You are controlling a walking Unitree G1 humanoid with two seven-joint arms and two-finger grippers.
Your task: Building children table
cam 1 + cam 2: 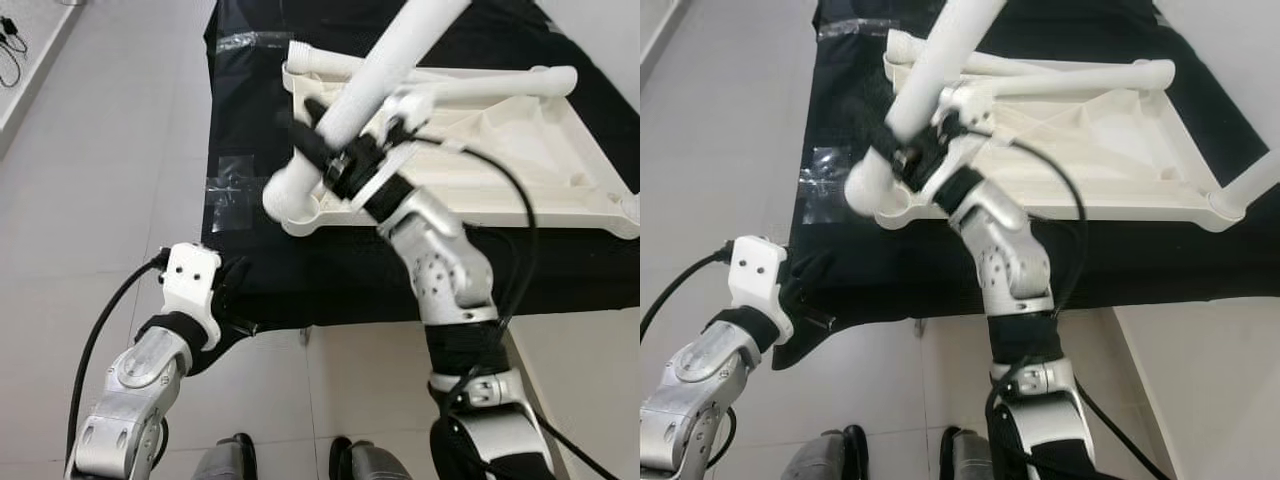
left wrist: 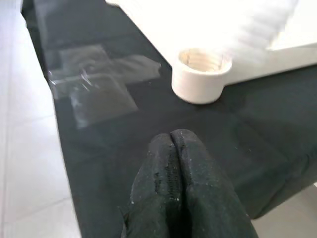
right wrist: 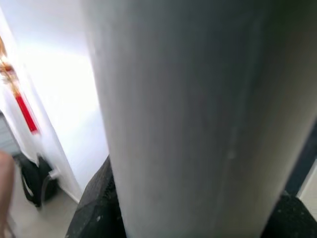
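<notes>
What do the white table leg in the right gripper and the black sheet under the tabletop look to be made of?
Table leg: likely moulded plastic, smooth matte white tube. Black sheet: looks like cloth, matte, draping over the edge, patched with clear tape. Right gripper clamps the leg.

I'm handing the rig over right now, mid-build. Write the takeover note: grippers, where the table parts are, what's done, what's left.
Right gripper: shut on a white table leg, held tilted, its lower end at the near left corner socket of the tabletop.
Left gripper: fingers shut, holding nothing, low over the black cloth near that corner.
Tabletop lies underside up on the cloth; two other legs lie across it.
Done: leg picked up and brought to the corner.
Left: seat this leg upright in the socket, then fit the others.
</notes>
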